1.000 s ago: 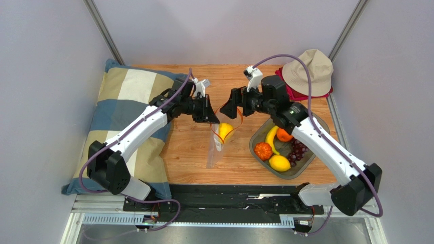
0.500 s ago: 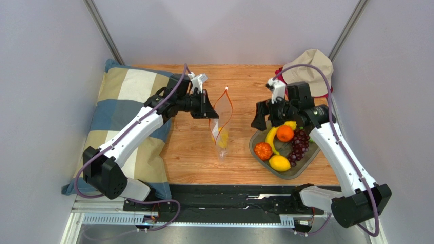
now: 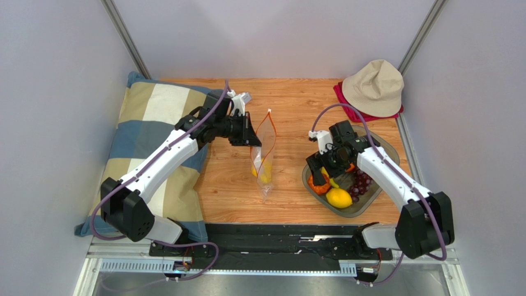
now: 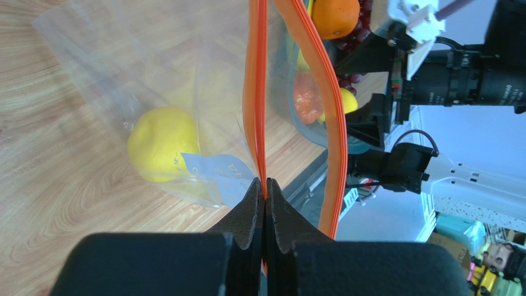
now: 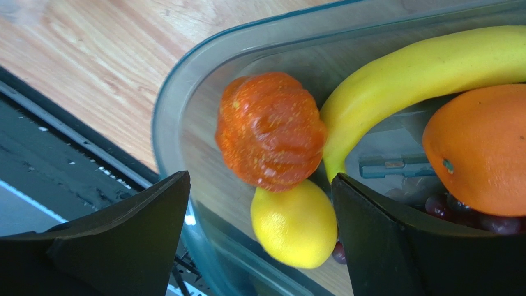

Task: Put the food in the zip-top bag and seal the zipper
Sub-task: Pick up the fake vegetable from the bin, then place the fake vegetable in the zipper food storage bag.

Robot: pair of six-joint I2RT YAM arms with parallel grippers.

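My left gripper [image 3: 253, 139] is shut on the orange-red zipper strip [image 4: 255, 98] of the clear zip-top bag [image 3: 264, 161] and holds it hanging above the table, mouth open. A yellow fruit [image 4: 162, 144] lies inside the bag. My right gripper [image 3: 322, 173] is open and empty, low over the grey tray [image 3: 390, 150], its jaws either side of the pumpkin. The orange pumpkin [image 5: 270, 137], banana [image 5: 413, 66], orange [image 5: 478, 147] and purple grapes [image 3: 362, 182] lie in the tray.
A checked pillow [image 3: 148, 117] lies along the table's left side. A beige hat [image 3: 374, 87] on a red cloth [image 3: 346, 98] sits at the back right. A black rail [image 3: 278, 237] runs along the near table edge.
My right gripper has swung right and dropped down into the tray over the pumpkin and lemon. The left gripper still holds the bag.
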